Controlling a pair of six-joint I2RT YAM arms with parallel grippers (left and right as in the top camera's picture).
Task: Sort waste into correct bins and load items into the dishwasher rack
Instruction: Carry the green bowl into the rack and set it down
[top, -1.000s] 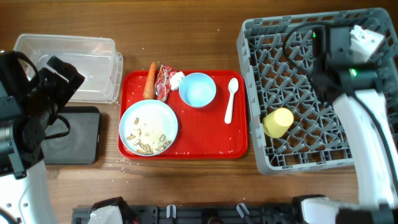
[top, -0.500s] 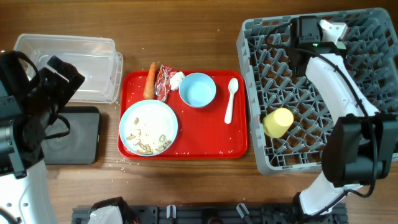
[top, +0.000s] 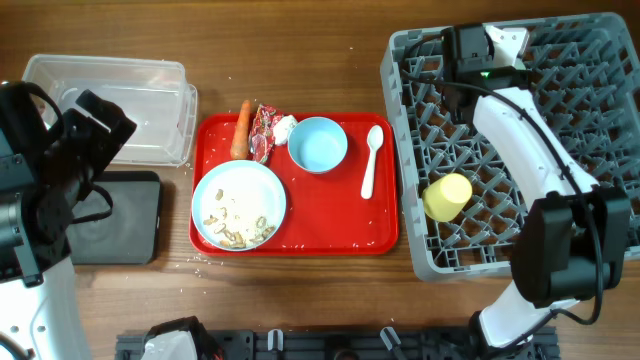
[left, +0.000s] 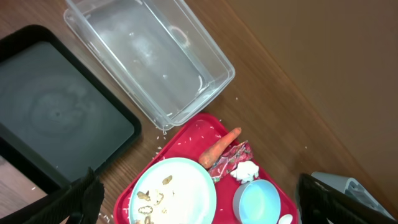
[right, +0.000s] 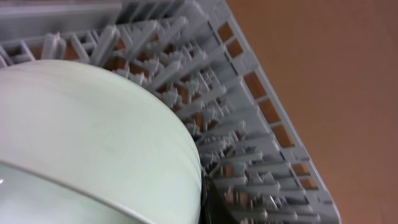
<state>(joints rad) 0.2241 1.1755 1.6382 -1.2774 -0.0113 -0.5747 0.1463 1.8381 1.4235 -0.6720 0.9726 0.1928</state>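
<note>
The pale green bowl (right: 81, 137) fills the right wrist view, close against the pegs at the rack's (top: 420, 150) far left corner. Your main risk is a crooked landing: if it comes down across the peg tips or against the rack wall, it could tip or wedge. It is round, so it has no long axis. Its curved outer wall faces the camera, and I cannot tell where its mouth points. The right pincer (top: 465, 48) is pinching it. The left pincer (left: 208, 202) hangs spread above the tabletop (top: 300, 60).
</note>
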